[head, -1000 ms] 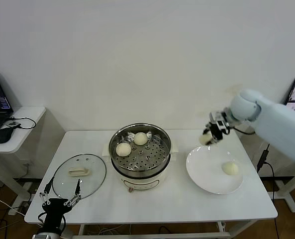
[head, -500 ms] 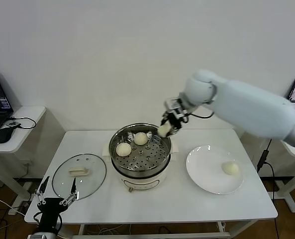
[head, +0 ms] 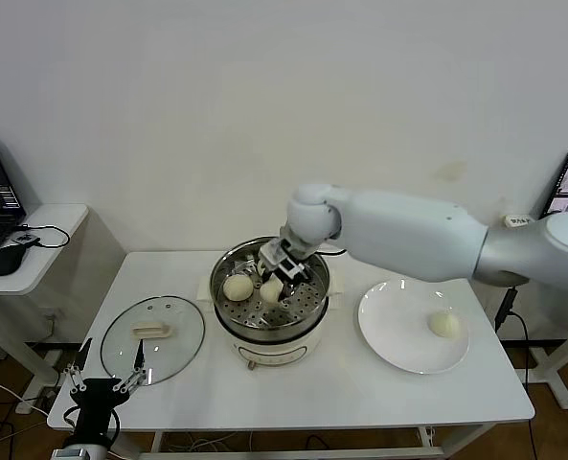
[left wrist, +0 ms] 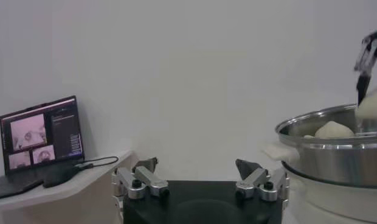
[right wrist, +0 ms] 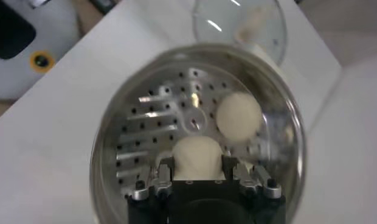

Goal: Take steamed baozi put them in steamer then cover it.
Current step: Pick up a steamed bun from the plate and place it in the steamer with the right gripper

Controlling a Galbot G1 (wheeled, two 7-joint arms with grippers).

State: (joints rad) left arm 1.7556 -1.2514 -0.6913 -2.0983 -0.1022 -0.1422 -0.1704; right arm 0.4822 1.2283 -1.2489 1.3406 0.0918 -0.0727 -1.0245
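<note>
Head view: right hand pinches a steamed baozi over the steamer at the table's middle; left hand hangs spread off its front left corner.

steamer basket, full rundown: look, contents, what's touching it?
The steamer is a round, shiny metal basket with a perforated floor, sitting upright on a squat cream-white pot near the table's middle, uncovered. One baozi lies on the floor toward the robot's left. The right gripper is lowered inside, fingers shut on a second baozi. A third bun seen there earlier is now hidden behind the gripper. The glass cover lies flat on the table beside it, apart.
</note>
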